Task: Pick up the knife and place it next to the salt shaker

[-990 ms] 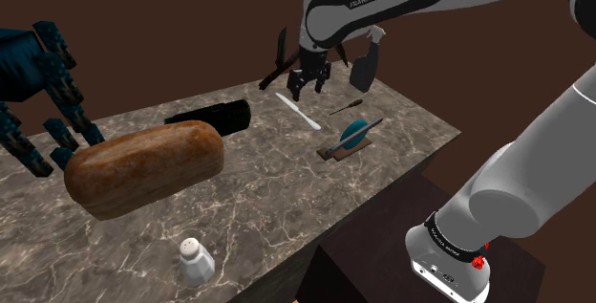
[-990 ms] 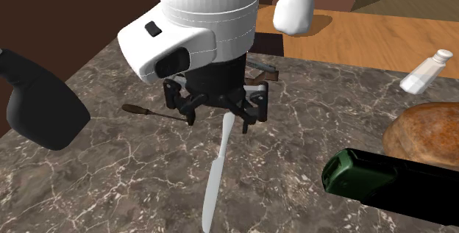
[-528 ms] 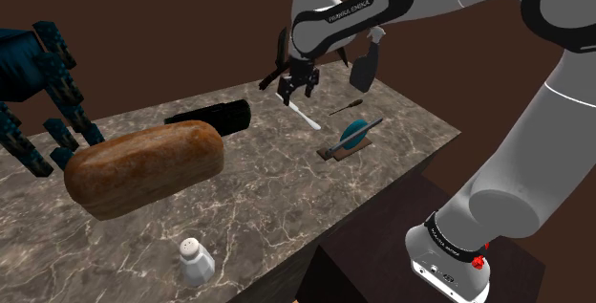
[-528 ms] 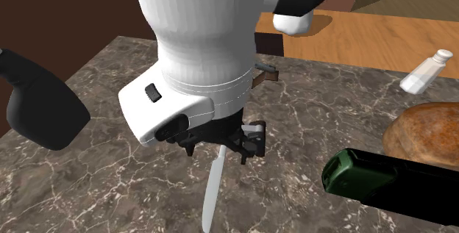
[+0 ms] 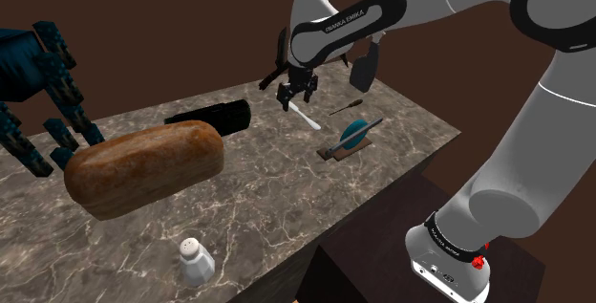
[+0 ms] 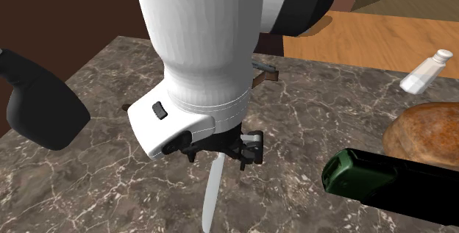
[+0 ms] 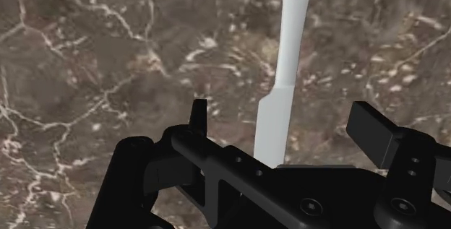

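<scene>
The white knife lies flat on the marble bench, its blade between the fingers of the claw, which hangs low over it, spread wide and gripping nothing. The salt shaker stands well apart, by the bench's near edge in the shoulder view, with a bread loaf farther back

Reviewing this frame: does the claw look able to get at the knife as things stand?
Probably yes. The open claw hangs right above the white knife lying flat on the countertop, its fingers apart on either side, and nothing stands between them.
</scene>
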